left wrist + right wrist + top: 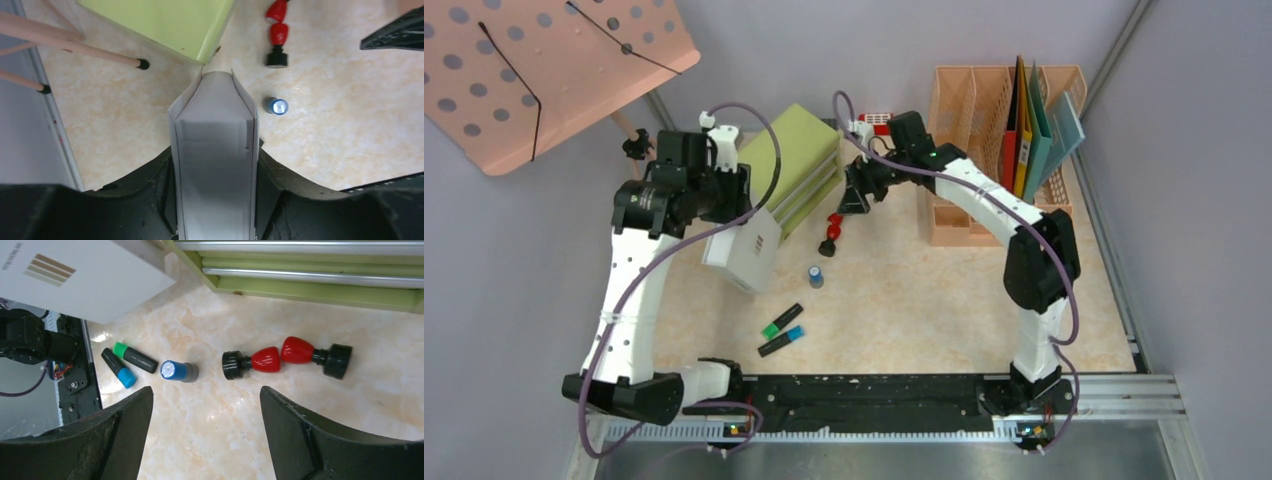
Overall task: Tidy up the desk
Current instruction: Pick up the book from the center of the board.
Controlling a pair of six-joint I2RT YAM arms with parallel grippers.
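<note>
Marble desk (924, 310): left gripper (214, 152) clamps the white box (215, 110), so keep it level; right gripper (206, 390), jaws spread, should centre over the red-handled stamps (280, 356).

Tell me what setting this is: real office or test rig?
Likely a staged office workspace in a robot test cell. The marble-patterned desk carries a peach file organizer with folders, a green drawer cabinet and highlighters, but grey walls close it in and two arms are bolted to its front rail.

Grey walls (874, 40) on three sides; tilted peach pegboard (554, 70), far left; green drawer cabinet (789, 150), far centre; peach file rack (954, 100) with upright folders (1024, 130), far right.
</note>
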